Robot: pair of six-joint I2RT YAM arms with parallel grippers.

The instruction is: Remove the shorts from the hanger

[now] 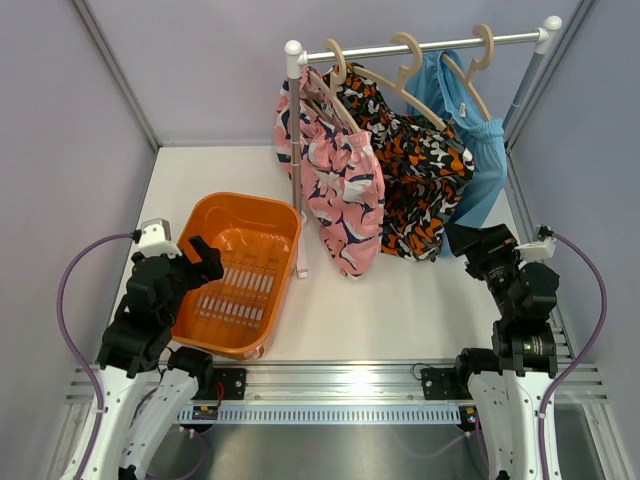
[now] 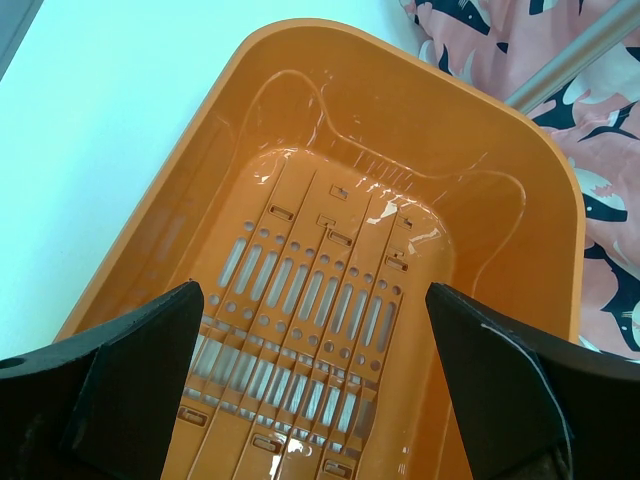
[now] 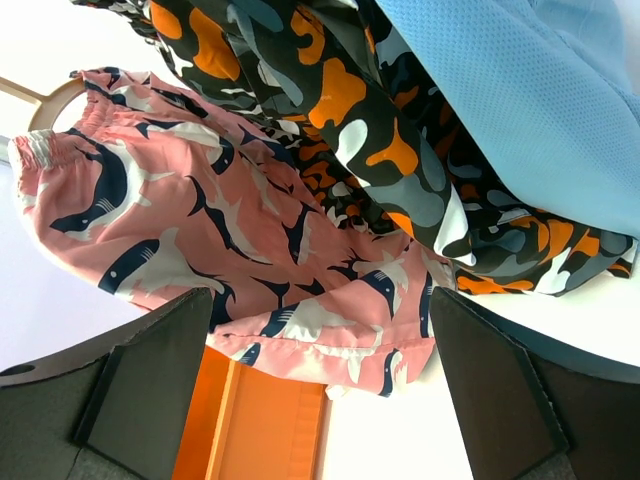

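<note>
My left claw (image 2: 312, 300) is spread wide, its two dark, flat-faced fingers (image 2: 130, 380) framing the orange basket (image 2: 480, 150) below it. The basket is glossy moulded plastic with rounded corners and rows of slots in its floor. It sits on the smooth white desk (image 1: 400, 300) at the lower left of the overhead view.

My right claw (image 3: 320, 300) is just as wide and holds nothing. It faces the shorts from the lower right of that view.

All three pairs hang on curved wooden hangers (image 1: 406, 37) from a pale rail (image 1: 510, 36) across the top of the overhead view. The pink shorts (image 1: 335, 180), soft and crumpled with a navy and white shark print, hang at the left, nearest the basket. The black shorts (image 1: 420, 170), blotched orange, white and grey, hang in the middle, overlapping the pink pair. The light blue shorts (image 1: 478, 150), a plain fine mesh, hang at the right, partly behind the black pair.
</note>
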